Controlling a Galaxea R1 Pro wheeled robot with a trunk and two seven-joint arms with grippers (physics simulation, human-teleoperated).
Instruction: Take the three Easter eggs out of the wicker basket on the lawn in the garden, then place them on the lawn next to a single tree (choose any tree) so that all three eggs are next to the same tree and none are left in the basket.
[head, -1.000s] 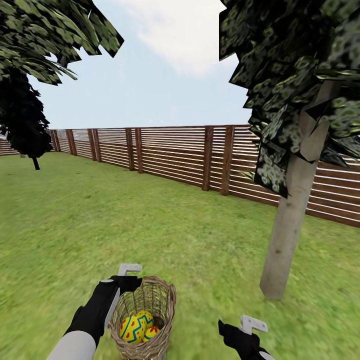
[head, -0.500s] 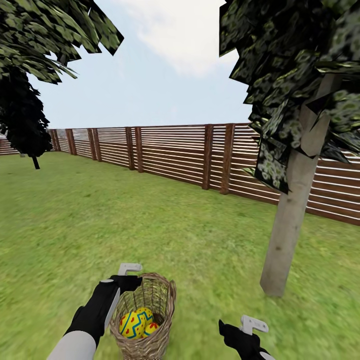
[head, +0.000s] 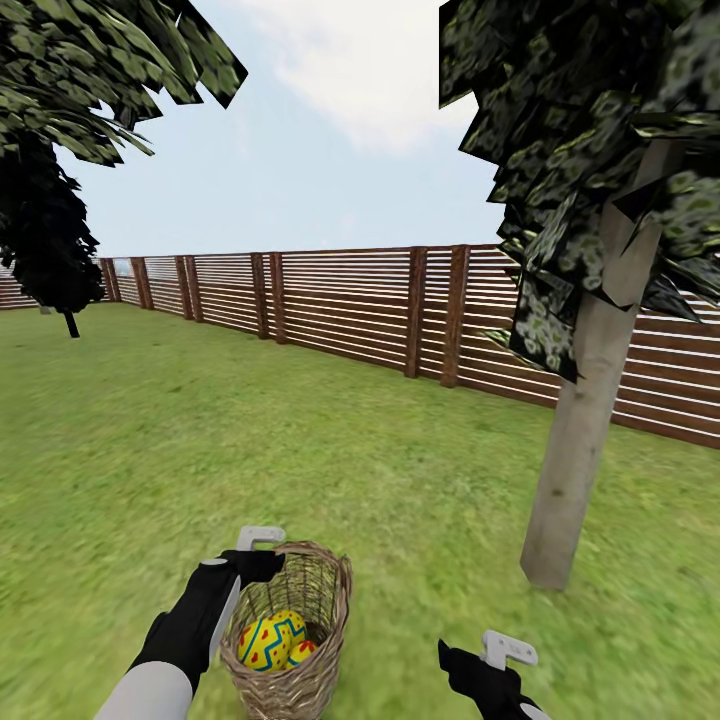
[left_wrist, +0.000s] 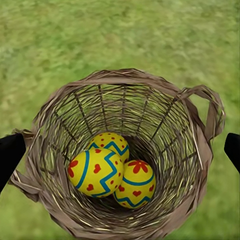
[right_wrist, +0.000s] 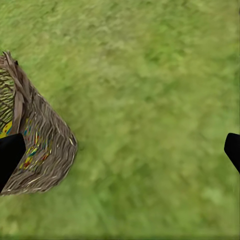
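The wicker basket (head: 325, 580) stands on the lawn (head: 200, 430) at the bottom of the head view, with three yellow Easter eggs inside. All three eggs (head: 268, 640) show there. In the left wrist view all three eggs (left_wrist: 97, 172) lie together on the basket's bottom, ringed by its rim (left_wrist: 125, 75). My left gripper (head: 255, 565) hangs open over the basket; its fingertips (left_wrist: 10, 155) straddle the rim. My right gripper (head: 480, 670) is open over bare grass to the basket's right, with the basket's wall (right_wrist: 45, 145) off to one side. A pale-trunked tree (head: 580, 430) stands a short way to the right.
A brown slatted fence (head: 350, 300) runs across the back of the garden. A dark narrow tree (head: 50, 240) stands far left by the fence. Foliage hangs overhead at both upper corners. Open grass lies between the basket and the pale trunk.
The basket, the tree's foot and the fence have slid slightly up in the picture while both arms keep their places in it, so the camera has moved. Neither gripper has changed its state.
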